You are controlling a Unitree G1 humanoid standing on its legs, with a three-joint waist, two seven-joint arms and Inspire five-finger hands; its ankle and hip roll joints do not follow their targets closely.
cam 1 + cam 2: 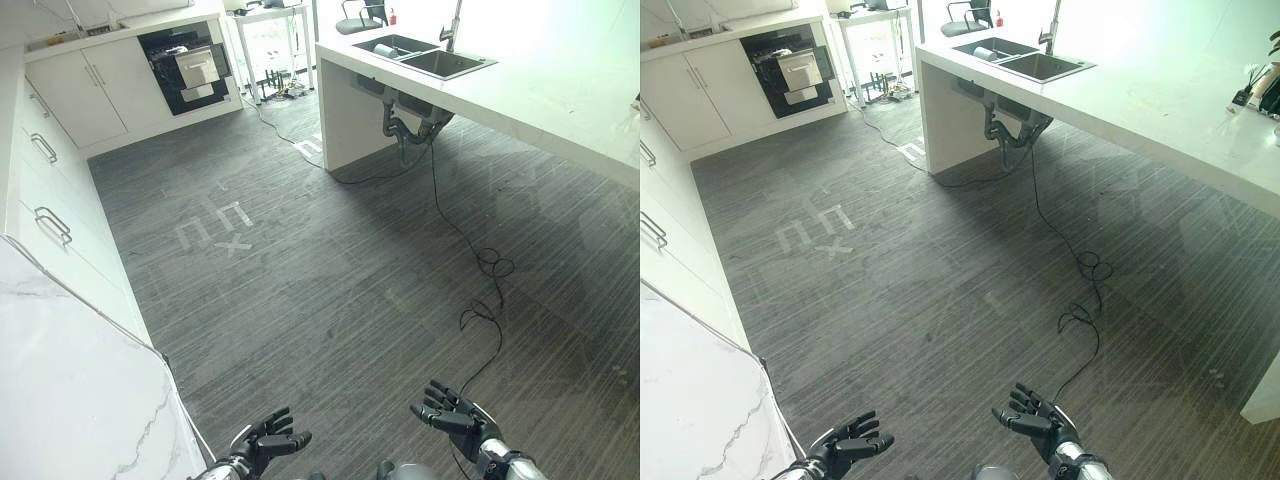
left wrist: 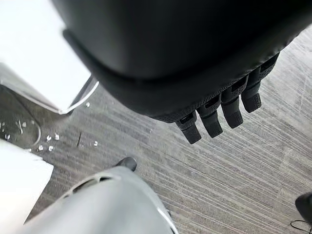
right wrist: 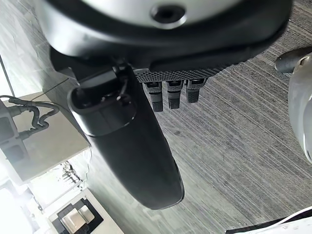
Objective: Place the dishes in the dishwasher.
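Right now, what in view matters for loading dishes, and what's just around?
Job:
dishwasher, open, far across the floor
sink, something lying in its basin
left hand, open, empty
right hand, open, empty

Just around:
white cabinets
office chair

The right robot hand hangs with fingers relaxed — empty — above grey striped floor.

Matt wood-grain floor — glossy marble counter
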